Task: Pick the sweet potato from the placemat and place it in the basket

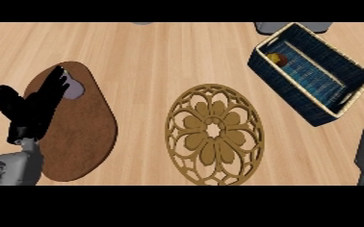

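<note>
While the sweet potato lay on the brown placemat at left, the left hand rested open, fingers straight, over the brown placemat, partly hiding the potato.

the left hand partly hides the grey sweet potato on the brown mat.
</note>
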Tool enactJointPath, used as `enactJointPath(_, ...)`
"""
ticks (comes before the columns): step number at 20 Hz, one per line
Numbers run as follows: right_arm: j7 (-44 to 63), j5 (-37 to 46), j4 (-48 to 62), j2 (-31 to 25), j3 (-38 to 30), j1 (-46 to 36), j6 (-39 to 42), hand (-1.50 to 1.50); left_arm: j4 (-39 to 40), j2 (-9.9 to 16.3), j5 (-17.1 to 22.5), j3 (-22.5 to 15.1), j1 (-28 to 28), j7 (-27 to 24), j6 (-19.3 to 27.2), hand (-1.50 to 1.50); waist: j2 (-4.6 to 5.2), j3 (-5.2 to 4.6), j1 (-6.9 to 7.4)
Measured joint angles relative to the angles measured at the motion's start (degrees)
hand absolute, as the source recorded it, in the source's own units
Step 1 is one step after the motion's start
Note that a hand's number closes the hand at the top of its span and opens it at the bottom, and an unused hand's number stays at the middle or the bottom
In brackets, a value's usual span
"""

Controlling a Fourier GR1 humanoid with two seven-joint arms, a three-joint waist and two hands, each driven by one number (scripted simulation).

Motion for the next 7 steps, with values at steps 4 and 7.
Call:
enactJointPath(4, 0.5, -6.0, -14.6, 1.5, 0.2, 10.1, 5.8, -1.5, 0.3, 0.5, 0.3, 0.7, -0.1, 0.5, -0.2, 0.0, -0.09, -0.01, -0.67)
enactJointPath(7, 0.7, -11.5, -25.3, 1.9, -0.3, 17.7, 10.9, -1.5, 0.0, 0.7, 0.6, 0.9, -0.8, 1.6, -0.1, 0.0, -0.09, -0.01, -1.03)
